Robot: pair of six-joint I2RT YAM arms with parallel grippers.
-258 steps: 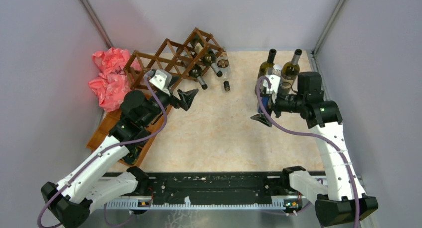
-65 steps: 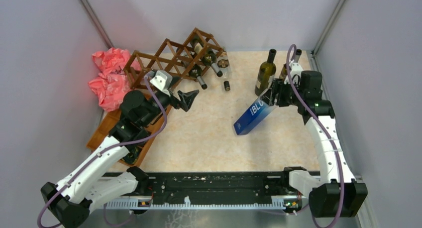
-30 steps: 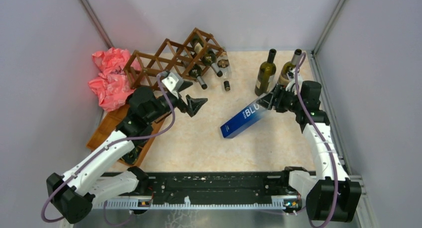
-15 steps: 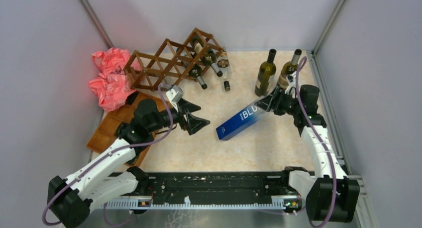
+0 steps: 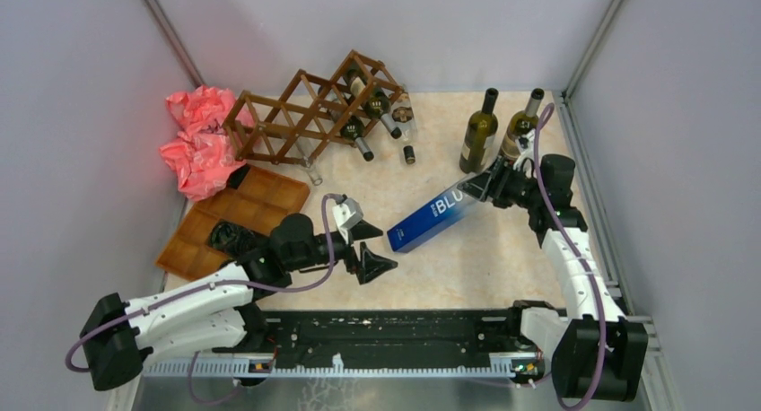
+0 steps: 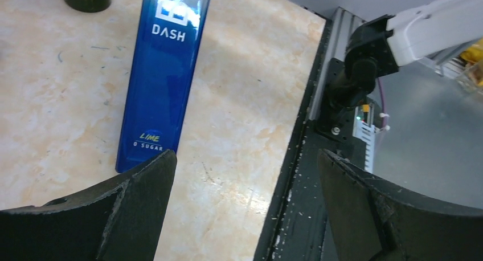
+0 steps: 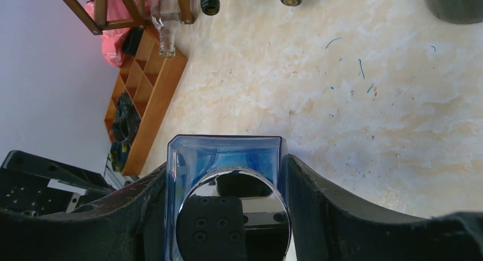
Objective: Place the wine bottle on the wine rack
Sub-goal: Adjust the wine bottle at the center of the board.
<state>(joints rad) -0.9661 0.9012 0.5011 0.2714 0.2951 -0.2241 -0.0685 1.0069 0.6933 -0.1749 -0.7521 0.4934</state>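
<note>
Clamped between the partly closed jaws of the right gripper (image 5: pixel 485 185), at the silver-capped top end: a tall blue square-sided glass bottle (image 5: pixel 435 215), slanted down and leftward over the marbled beige tabletop (image 5: pixel 467 267). Base low near the middle of the table, touching or not impossible to say. Just beside that base, facing it: the left gripper (image 5: pixel 372 248), spread wide with nothing in it. Well apart from the blue bottle, at the back left: the dark brown wooden lattice wine rack (image 5: pixel 287 115), set askew, with several dark bottles (image 5: pixel 368 101) slotted into the right-hand cells and a clear glass bottle neck (image 5: pixel 310 169) poking from a lower cell toward the table. Just right of the rack, a small dark bottle top (image 5: pixel 408 153) – loose or attached, too small to tell. Just behind the right gripper, upright: a dark green wine bottle (image 5: pixel 480 128) and a paler olive wine bottle (image 5: pixel 519 128). Left of the rack, a crumpled pink plastic bag (image 5: pixel 197 142). In front of the rack, a flat brown wooden compartment tray (image 5: pixel 260 196), with black items (image 5: pixel 229 240) in the near cells.
</note>
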